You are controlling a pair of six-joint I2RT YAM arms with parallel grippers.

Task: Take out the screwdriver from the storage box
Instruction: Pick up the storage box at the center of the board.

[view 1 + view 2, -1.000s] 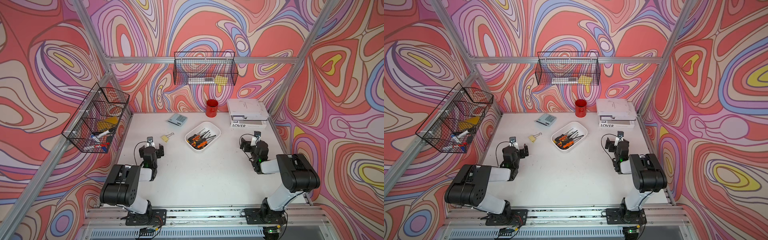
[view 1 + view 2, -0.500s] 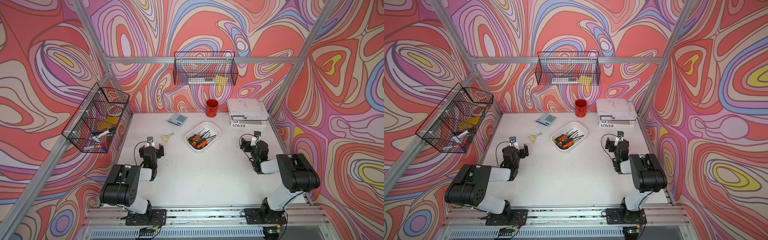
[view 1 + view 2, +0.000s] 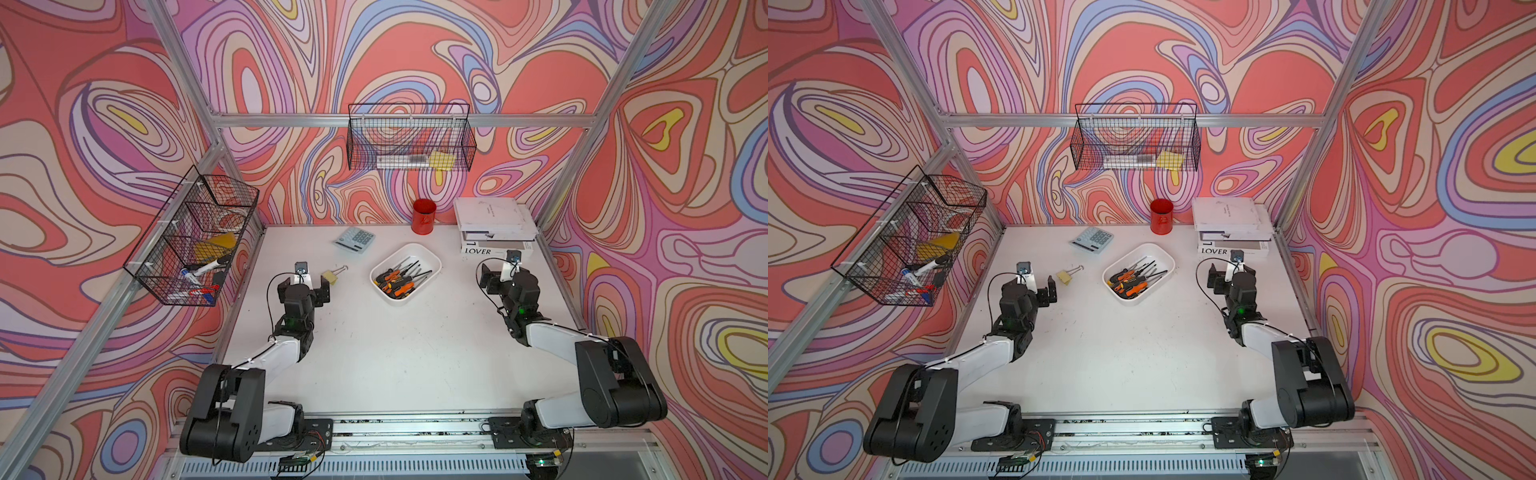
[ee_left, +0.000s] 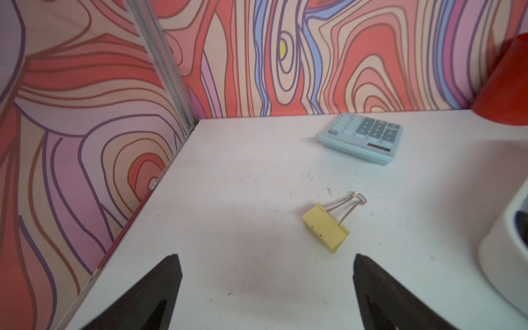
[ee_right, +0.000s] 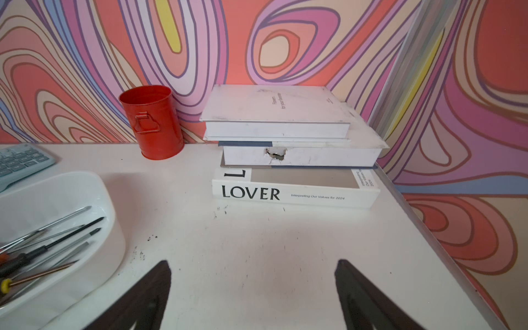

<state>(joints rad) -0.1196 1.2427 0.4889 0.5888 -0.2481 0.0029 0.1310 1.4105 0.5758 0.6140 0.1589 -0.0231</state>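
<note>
The storage box (image 3: 419, 248) is a shallow white tray lying at the middle back of the table in both top views, its rim (image 3: 1152, 246) unobstructed. Several screwdrivers (image 3: 395, 282) with orange and black handles lie inside it. The right wrist view shows their shafts (image 5: 51, 245) and the box wall (image 5: 71, 188). My left gripper (image 4: 264, 257) is raised above the table's left, open and empty, well clear of the box. At the right side my right gripper (image 5: 253, 261) is open over bare table, with nothing between its fingers.
A yellow binder clip (image 4: 325, 228) lies just ahead of the left gripper, with a calculator (image 3: 355, 240) behind it. A red cup (image 3: 424, 216) and a stack of books (image 5: 285, 134) stand at the back right. Black wire baskets (image 3: 409, 137) (image 3: 195, 237) hang on the walls.
</note>
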